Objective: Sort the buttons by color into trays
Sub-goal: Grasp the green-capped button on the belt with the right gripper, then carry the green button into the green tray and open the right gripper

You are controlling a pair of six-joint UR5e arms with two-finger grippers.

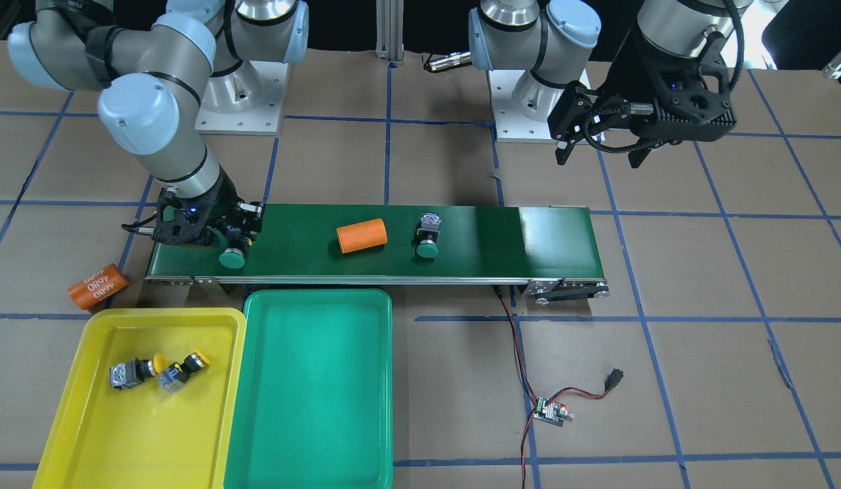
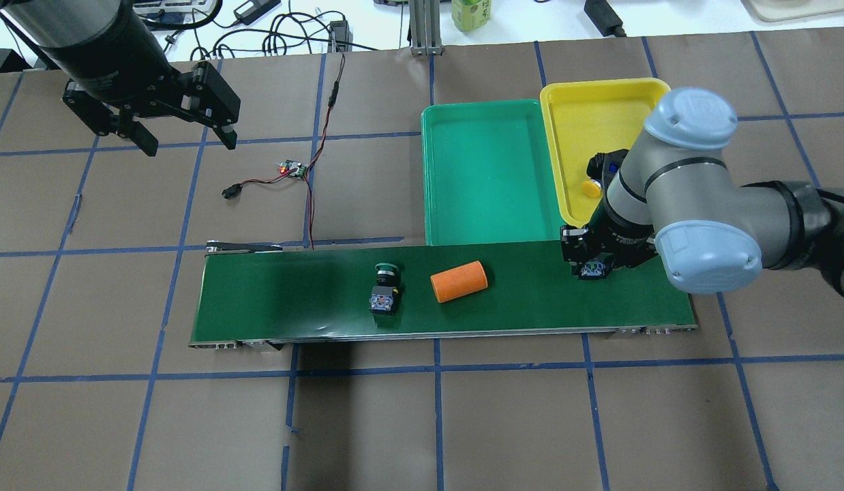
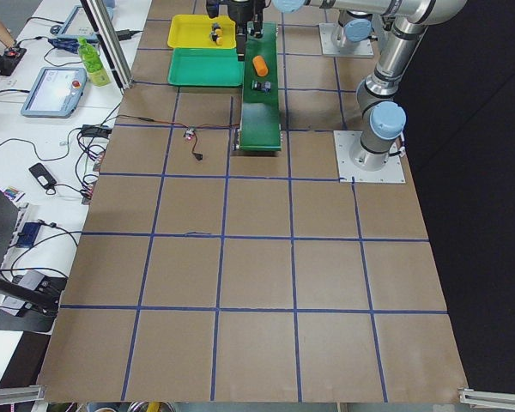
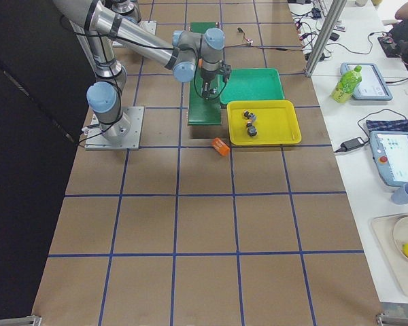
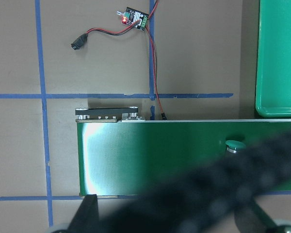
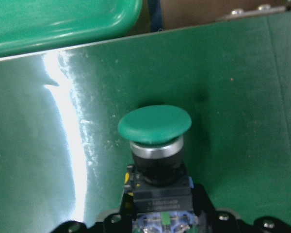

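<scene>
On the belt — green button clamped in right gripper.

A brown tabletop gridded with blue tape is seen, on which a long dark-green conveyor belt is set, a yellow tray and a green tray are laid side by side just beside it, an orange cylinder is left near the yellow tray, and a small wired circuit board is placed apart.

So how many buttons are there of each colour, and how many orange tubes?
Yellow buttons: 2, in the yellow tray.
Green buttons: 2, on the belt, one in the right pincer.
Orange tubes: 2.
Total: 6.
</scene>
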